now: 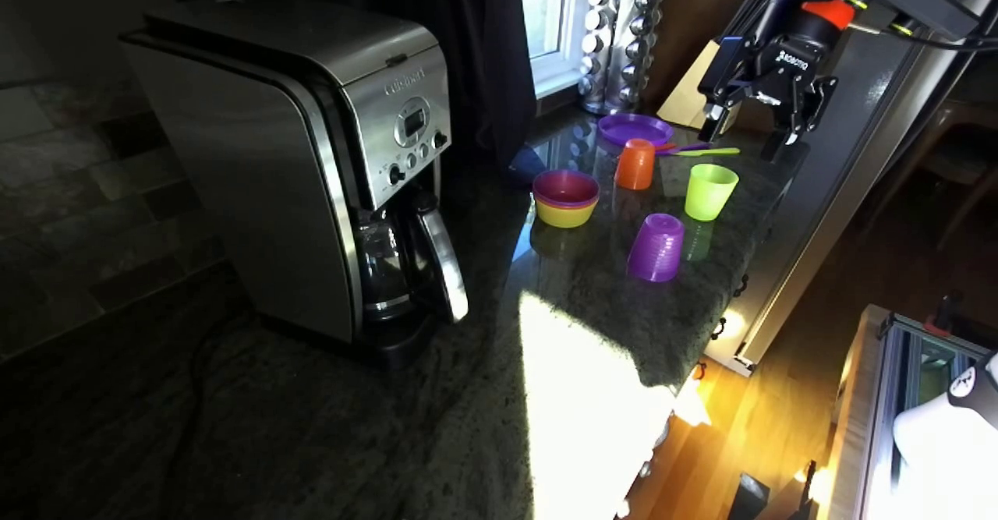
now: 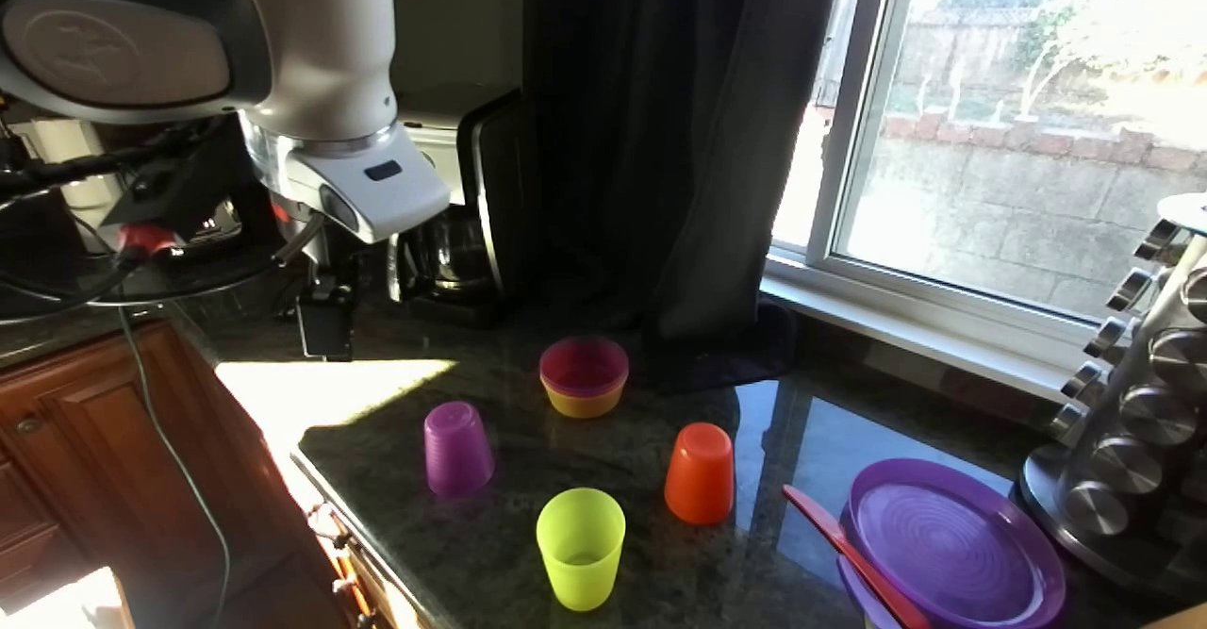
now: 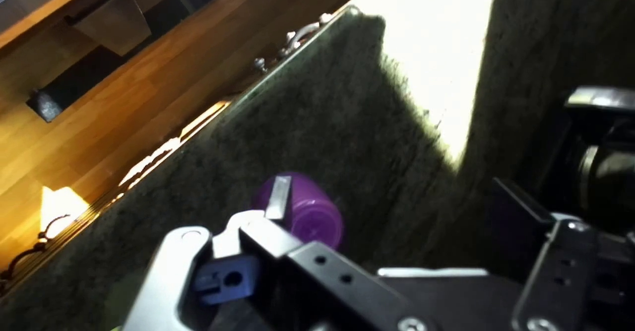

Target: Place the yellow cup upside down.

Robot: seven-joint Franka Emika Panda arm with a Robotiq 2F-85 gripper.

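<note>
My jaws stand wide apart, raised above the tabletop; in an exterior view the yellow cup stands mouth up on it, apart from me; the purple cup and the orange cup stand near it, both upside down; the stacked bowls sit farther back; a purple plate lies near the spice rack.

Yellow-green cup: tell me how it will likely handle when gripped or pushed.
The yellow-green cup looks thin at the rim, so probably light and slightly flexible. Its base is narrower than its mouth, so a high push may tip it. The glossy counter might let it slide.
</note>
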